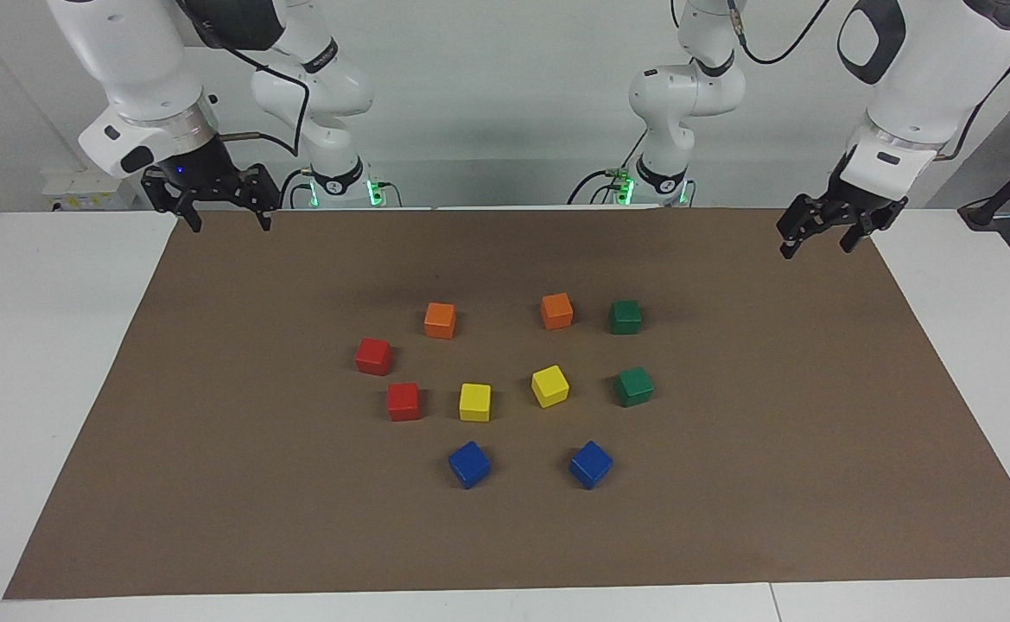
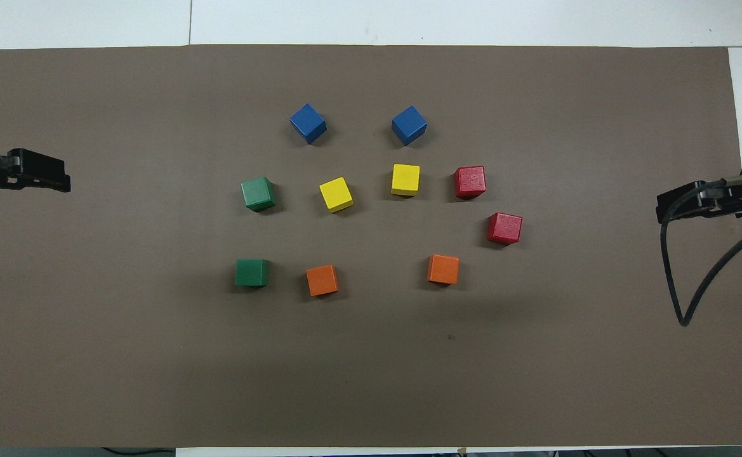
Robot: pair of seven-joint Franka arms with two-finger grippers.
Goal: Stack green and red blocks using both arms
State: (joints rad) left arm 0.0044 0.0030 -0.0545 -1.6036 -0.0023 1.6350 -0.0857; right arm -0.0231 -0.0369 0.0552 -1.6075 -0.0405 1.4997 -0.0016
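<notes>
Nothing stacked yet. Green blocks (image 1: 625,317) lie toward the left gripper (image 1: 818,239), red blocks (image 1: 373,356) toward the right gripper (image 1: 226,217): one pair per arm, likely. Both grippers wide, empty, raised over the mat's (image 1: 211,484) short edges.

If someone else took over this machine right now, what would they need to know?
Left gripper: open, empty, waiting over the middle of the mat's edge at its own end.
Right gripper: open, empty, over the middle of the mat's edge at its end.
Green blocks: one beside an orange cube, the other farther from the robots; both toward the left arm's end.
Red blocks: one and another slightly farther out, toward the right arm's end.
Done: nothing; every block lies singly on the mat.
Left: picking up and stacking the green and red blocks.
</notes>
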